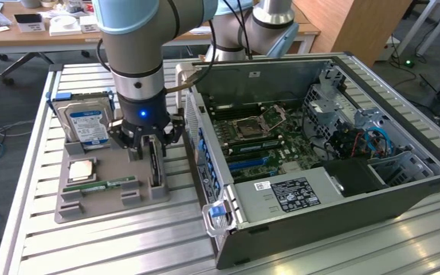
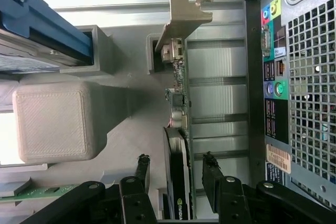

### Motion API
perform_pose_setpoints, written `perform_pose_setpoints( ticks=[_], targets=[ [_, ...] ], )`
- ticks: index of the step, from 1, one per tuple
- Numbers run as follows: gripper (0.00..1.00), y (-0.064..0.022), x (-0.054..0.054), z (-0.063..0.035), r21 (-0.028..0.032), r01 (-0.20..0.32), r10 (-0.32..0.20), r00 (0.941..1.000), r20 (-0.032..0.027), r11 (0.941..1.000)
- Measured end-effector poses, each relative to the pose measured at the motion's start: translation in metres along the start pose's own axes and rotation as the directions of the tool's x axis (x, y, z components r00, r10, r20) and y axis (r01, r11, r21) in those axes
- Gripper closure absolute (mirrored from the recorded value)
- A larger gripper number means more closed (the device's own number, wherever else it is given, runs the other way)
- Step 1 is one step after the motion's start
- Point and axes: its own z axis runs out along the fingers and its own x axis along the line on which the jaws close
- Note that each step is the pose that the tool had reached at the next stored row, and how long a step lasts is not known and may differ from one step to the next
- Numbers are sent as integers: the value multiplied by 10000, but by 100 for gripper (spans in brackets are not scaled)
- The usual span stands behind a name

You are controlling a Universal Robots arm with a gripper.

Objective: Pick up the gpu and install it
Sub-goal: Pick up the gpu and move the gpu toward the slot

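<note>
**Plenty of labels, almost nothing legible**

No word or number except "NVIDIA" on the graphics card can be read with certainty. The hard drive (image 1: 87,123) carries a blue and white label whose print is too small to make out. Inside the computer case (image 1: 342,229), the power supply (image 1: 323,177) bears a black label (image 1: 297,193) with rows of white print, also illegible. A smaller white sticker (image 1: 262,184) with a dark mark sits just beside it. In the wrist view, the graphics card (image 2: 178,182) shows a pale swirl-shaped logo (image 2: 179,208) on its dark face. The case's back panel (image 2: 310,77) has a tan barcode sticker (image 2: 278,158) and colour-coded sockets (image 2: 273,11), with no readable lettering.
</note>
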Motion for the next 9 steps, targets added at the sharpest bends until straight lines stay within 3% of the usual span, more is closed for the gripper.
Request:
perform_pose_setpoints(
  ticks=[9],
  targets=[
    [47, 0, 0, 1, -1, 0, 0, 10000, 0, 10000]
  ],
)
